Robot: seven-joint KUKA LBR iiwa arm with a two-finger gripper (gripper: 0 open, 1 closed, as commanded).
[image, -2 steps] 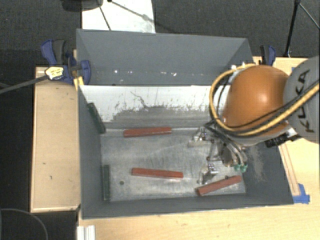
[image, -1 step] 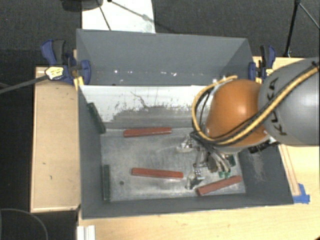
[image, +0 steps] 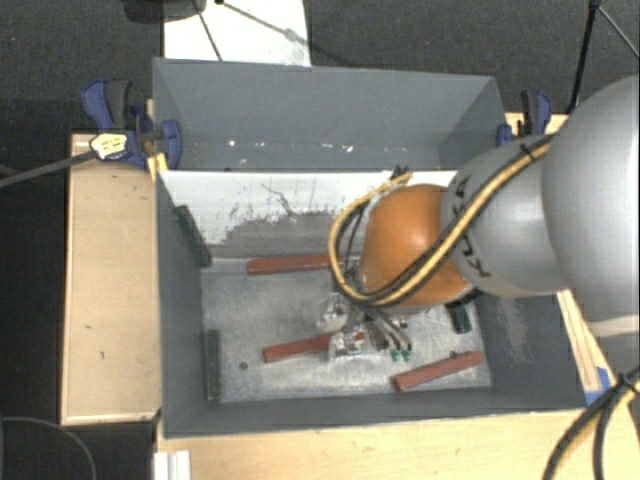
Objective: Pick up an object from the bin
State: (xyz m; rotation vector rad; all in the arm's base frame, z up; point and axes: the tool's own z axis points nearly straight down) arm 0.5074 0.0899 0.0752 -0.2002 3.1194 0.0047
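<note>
The gripper [image: 352, 340] is hanging at a reddish-brown stick's [image: 298, 349] three o'clock end. I cannot tell its claw's state, and closing on the stick probably comes next.

bin [image: 320, 118]: grey, floor scratched pale
back stick [image: 287, 264], front stick [image: 295, 349], right stick [image: 437, 371]: reddish brown
wrist cover [image: 410, 238]: orange
cables [image: 340, 263]: black, yellow
arm [image: 560, 218]: silver-grey

— What is the bin [image: 300, 118] like?
— Grey metal, matt. Its floor is scratched and scuffed whitish toward the back wall.
— And the red-brown bars [image: 297, 349]?
— Smooth and dull; the material is unclear.
— And the robot?
— The orange cover [image: 405, 238] is glossy, and the arm [image: 590, 198] is smooth with a soft sheen.
</note>
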